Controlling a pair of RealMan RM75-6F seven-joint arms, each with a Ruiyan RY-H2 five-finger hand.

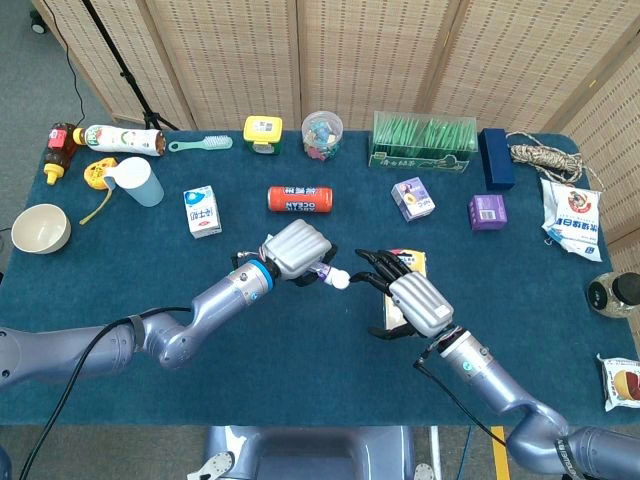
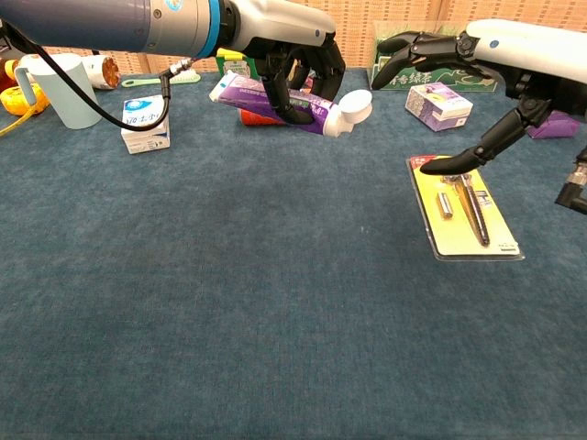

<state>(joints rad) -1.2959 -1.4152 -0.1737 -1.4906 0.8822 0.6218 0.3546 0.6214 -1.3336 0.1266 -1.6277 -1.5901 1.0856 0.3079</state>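
Note:
My left hand [image 1: 297,251] [image 2: 292,44] grips a purple tube with a white cap [image 2: 292,101] [image 1: 337,277], holding it level above the blue tablecloth near the table's middle. The cap end points toward my right hand [image 1: 410,297] [image 2: 468,69], which is open with fingers spread, a short gap from the cap. Below the right hand lies a yellow blister card with a pen [image 2: 468,208] [image 1: 411,262]; the thumb tip hovers at its far-left corner, and contact cannot be judged.
Behind stand a red can [image 1: 299,198], small milk carton [image 1: 202,212], blue cup [image 1: 138,181], purple boxes [image 1: 413,198], green box [image 1: 423,142], candy jar [image 1: 322,134], dark blue box [image 1: 495,157]. A bowl [image 1: 39,228] sits far left; snack bags [image 1: 570,220] far right.

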